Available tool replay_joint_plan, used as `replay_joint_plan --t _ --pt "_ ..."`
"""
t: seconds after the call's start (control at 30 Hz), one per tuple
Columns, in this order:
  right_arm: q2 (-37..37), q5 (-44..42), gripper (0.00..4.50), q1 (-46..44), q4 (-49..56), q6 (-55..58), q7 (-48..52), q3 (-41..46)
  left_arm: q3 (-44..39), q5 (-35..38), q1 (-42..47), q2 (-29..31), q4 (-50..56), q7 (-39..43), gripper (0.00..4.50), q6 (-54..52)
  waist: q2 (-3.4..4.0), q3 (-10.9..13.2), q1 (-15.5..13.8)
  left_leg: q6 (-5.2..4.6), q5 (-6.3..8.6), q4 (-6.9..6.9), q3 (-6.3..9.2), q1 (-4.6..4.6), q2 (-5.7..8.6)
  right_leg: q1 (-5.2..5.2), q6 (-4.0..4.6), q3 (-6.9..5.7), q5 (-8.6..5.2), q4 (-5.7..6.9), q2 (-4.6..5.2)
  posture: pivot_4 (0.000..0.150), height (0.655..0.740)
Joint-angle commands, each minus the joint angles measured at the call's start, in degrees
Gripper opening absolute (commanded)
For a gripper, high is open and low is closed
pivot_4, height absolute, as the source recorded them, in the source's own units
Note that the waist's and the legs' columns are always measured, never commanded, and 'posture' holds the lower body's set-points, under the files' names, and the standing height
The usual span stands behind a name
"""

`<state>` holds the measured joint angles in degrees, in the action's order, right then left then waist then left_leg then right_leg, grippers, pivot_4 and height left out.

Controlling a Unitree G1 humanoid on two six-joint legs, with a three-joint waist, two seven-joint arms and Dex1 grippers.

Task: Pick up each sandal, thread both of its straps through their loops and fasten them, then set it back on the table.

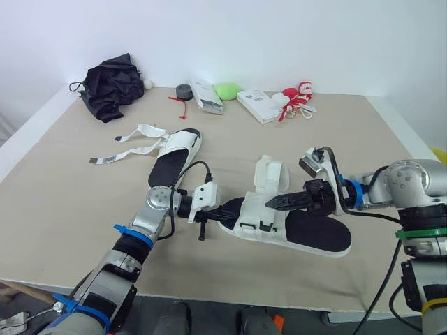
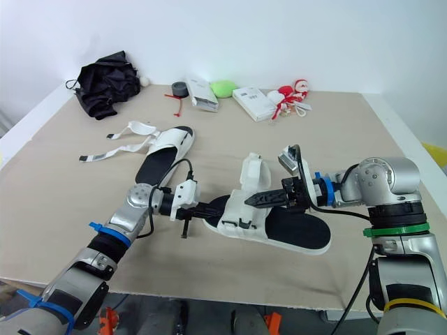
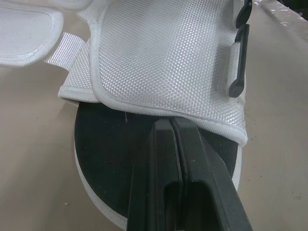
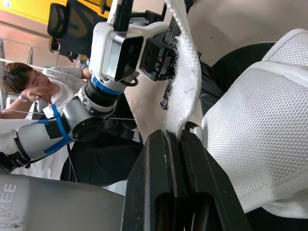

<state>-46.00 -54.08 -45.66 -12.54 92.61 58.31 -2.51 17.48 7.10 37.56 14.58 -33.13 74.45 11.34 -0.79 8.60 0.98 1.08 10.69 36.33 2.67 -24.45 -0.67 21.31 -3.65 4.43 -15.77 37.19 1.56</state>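
Note:
The near sandal (image 1: 318, 232), black sole with white mesh upper, lies at the table's front centre. My right gripper (image 1: 269, 203) reaches in from the right and is shut on the edge of its fuzzy white strap (image 4: 185, 72), which stands up over the upper. My left gripper (image 1: 234, 207) comes from the left over the toe end; its fingers (image 3: 163, 159) are shut together on the black insole, tips against the hem of the mesh upper (image 3: 163, 57). The second sandal (image 1: 174, 159) lies further back on the left, its two straps (image 1: 133, 143) spread loose on the table.
Along the back edge lie a black bundle of cloth (image 1: 112, 84), a tape roll (image 1: 184, 91), two white boxes (image 1: 207, 96) (image 1: 257, 105), a green object (image 1: 226, 90) and a red-and-white doll (image 1: 297, 98). A seated person (image 4: 33, 86) shows beyond my left arm.

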Motion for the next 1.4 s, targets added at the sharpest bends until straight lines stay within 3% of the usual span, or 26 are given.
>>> replay_joint_plan --t 0.03,0.4,0.8,1.4 --pt "0.6 0.38 0.02 -3.86 -2.36 -0.13 -0.27 2.83 3.53 -4.15 -2.8 0.03 -4.61 -0.09 0.0 -1.76 0.0 0.0 0.0 0.0 0.0 0.0 0.0 0.0 0.0 0.0 0.01 0.0 0.0 0.0 0.0 0.15 0.738" --pt "-0.93 -1.92 0.02 1.83 2.54 -0.11 -0.28 0.55 3.33 -3.9 -4.0 0.64 -3.38 -0.31 0.0 -2.26 0.0 0.0 -0.01 0.0 0.0 0.0 0.01 -0.03 0.0 0.0 -0.01 0.0 -0.01 0.0 0.03 0.15 0.738" --pt "-0.57 1.75 0.02 -2.93 -3.1 -1.13 -0.08 1.63 3.36 -3.87 -3.54 0.34 -3.64 -0.36 0.0 -2.31 0.0 0.0 -0.01 0.0 0.0 0.0 0.02 -0.02 0.0 0.01 -0.02 -0.02 -0.02 0.0 0.01 0.15 0.738" --pt "-2.19 -1.82 0.02 1.73 0.91 -0.11 -0.68 0.02 3.31 -3.66 -4.73 0.24 -2.67 -0.96 0.0 -2.72 0.0 0.0 -0.01 0.0 0.0 -0.01 0.03 -0.03 0.0 0.0 -0.04 -0.01 -0.04 -0.02 0.03 0.15 0.738"
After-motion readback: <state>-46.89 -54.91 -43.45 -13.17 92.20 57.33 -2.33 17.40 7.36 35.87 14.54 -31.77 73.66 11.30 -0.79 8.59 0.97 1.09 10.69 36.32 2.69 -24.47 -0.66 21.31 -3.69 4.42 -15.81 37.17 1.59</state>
